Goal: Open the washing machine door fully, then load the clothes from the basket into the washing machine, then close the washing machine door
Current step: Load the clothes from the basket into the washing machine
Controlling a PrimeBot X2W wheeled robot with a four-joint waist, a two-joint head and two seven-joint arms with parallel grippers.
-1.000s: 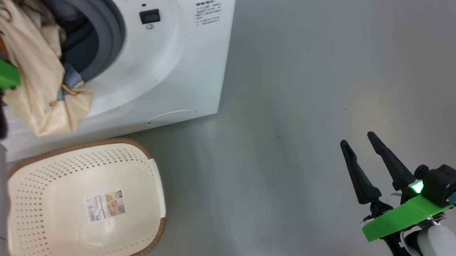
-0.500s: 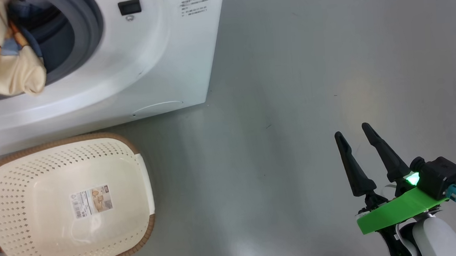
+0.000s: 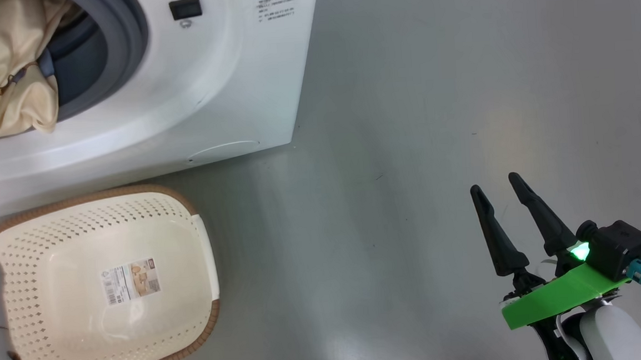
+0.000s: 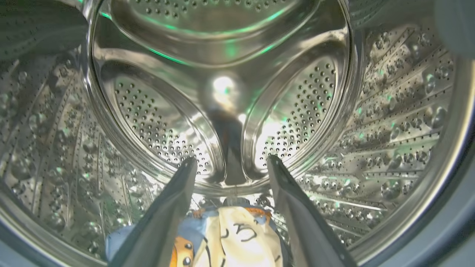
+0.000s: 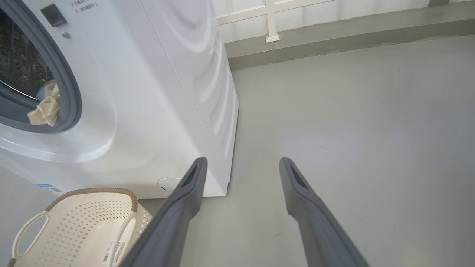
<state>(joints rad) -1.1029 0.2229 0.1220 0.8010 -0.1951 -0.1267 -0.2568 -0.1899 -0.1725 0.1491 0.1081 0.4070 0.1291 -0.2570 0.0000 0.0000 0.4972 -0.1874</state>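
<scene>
Peering into the washing machine's drum, I see my left gripper spread wide, gripping nothing; the clothes lie just below it, their black lettering unreadable. My right gripper gapes empty over the floor, right of the basket, whose sticker print is too small to read.

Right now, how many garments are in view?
2. A cream garment spills over the lip of the washing machine; a light blue garment is bunched against it. The basket holds none; more could be hidden.
</scene>
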